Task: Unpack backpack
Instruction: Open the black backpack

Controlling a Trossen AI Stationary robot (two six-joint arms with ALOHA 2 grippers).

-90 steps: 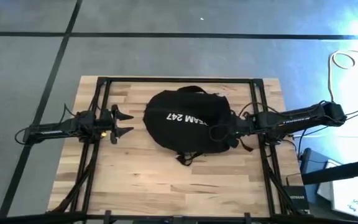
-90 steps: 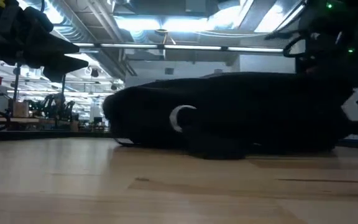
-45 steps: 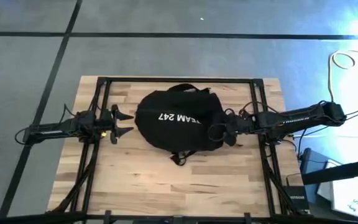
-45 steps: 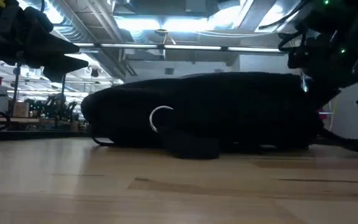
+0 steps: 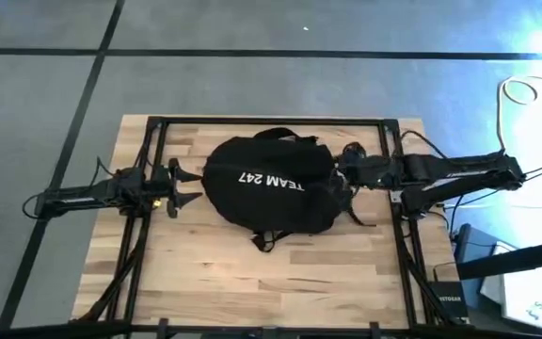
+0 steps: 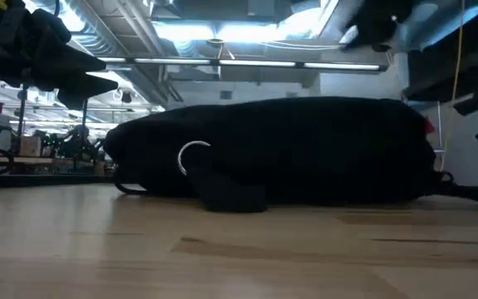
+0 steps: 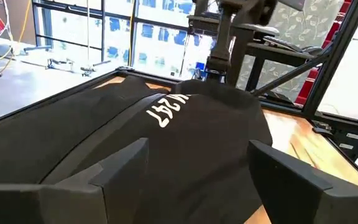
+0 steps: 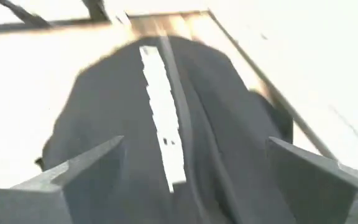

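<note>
— From above, what do you see?

— The backpack (image 5: 269,186) lies in the middle of the table (image 5: 205,273), a bit nearer the far edge, its white lettering facing up. My left gripper (image 5: 192,185) sits just beside the pack's left side, fingers spread wide, holding nothing. My right gripper (image 5: 344,162) is at the pack's right side, over its far part; from up here I cannot tell how its fingers stand.

— And from table height?

— The backpack (image 6: 280,149) is a low black mound flat on the wood, with a pale ring (image 6: 191,156) on its near face.

— Your left wrist?

— Both fingers (image 7: 98,180) are well apart, the lettered fabric (image 7: 166,124) right ahead.

— Your right wrist?

— Blurred, but my fingers (image 8: 73,171) are set wide with the pack (image 8: 166,124) below them, and they are not gripping anything.
</note>
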